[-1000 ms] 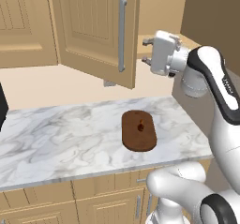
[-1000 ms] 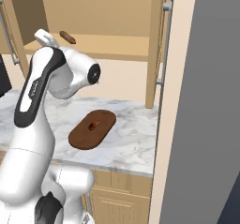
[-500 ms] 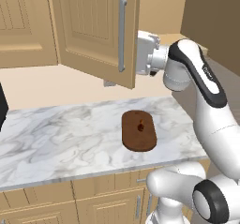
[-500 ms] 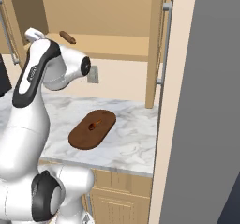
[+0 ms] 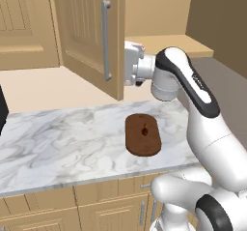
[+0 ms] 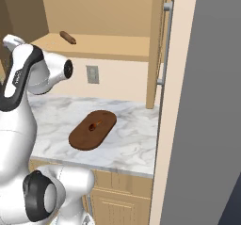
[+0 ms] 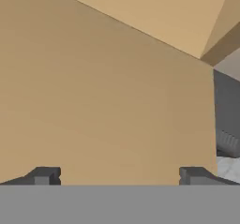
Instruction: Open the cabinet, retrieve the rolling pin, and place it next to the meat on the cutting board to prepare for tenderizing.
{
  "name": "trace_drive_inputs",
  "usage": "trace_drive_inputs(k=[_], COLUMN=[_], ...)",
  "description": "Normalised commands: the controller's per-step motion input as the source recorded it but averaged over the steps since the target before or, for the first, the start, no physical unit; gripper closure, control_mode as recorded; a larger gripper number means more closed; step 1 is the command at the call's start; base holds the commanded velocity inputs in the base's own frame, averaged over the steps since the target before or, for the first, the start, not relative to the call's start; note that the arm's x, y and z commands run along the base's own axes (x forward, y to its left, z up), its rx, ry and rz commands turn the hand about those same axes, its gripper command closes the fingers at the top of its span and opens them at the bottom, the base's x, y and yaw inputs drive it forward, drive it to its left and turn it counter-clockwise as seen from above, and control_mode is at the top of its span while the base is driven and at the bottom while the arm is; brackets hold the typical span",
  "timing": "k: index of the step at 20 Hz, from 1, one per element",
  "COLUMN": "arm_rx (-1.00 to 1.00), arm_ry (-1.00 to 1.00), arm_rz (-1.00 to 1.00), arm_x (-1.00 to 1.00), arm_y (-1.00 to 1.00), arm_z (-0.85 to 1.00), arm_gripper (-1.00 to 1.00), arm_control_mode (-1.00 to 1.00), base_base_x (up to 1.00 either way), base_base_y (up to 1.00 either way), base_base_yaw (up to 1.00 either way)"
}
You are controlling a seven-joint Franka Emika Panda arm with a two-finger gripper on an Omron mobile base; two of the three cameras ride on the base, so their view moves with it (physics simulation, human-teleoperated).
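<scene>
The cabinet [image 5: 91, 32] hangs above the counter with both doors swung out; its left door carries a long grey bar handle [image 5: 106, 39]. The slim brown rolling pin [image 6: 68, 37] lies on the cabinet shelf [image 6: 108, 45], far left. On the marble counter sits the dark oval cutting board [image 5: 143, 134], also cutting board [image 6: 92, 129], with the tiny reddish meat [image 5: 145, 130] on top. My gripper [image 7: 119, 177] is open with nothing between its fingers, pressed close to the inner face of the left door; its fingertips [image 7: 44, 176] stand wide apart. In the left base view the door edge hides the fingers.
The right door [image 6: 157, 45] sticks out toward the base with its grey handle [image 6: 164, 40]. A wall socket [image 6: 92, 74] sits under the shelf. A tall grey panel [image 6: 212, 101] stands on the right. Low cabinets [image 5: 96, 210] run beneath the counter [image 5: 58, 143].
The arm has swung left, carrying the open hand from beside the shelf up against the inner side of the left door. The board, the meat and the rolling pin have stayed put.
</scene>
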Motion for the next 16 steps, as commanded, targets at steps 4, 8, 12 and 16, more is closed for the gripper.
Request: trace_drive_inputs(k=[4,8,12,16], arm_rx=[0.00,0.00,-0.01,-0.01], arm_ry=[0.00,0.01,0.07,0.13], arm_rz=[0.09,0.07,0.06,0.06], arm_x=[-0.33,-0.02,0.04,0.20], arm_y=[0.76,0.66,0.67,0.56], arm_z=[-0.26,-0.18,-0.20,-0.16], arm_gripper=[-1.00,-1.00,-1.00,-1.00], arm_control_mode=[-1.00,-1.00,-1.00,-1.00], base_base_x=[0.00,0.00,0.00,0.00], base_base_y=[0.00,0.00,0.00,0.00], base_base_yaw=[0.00,0.00,0.00,0.00])
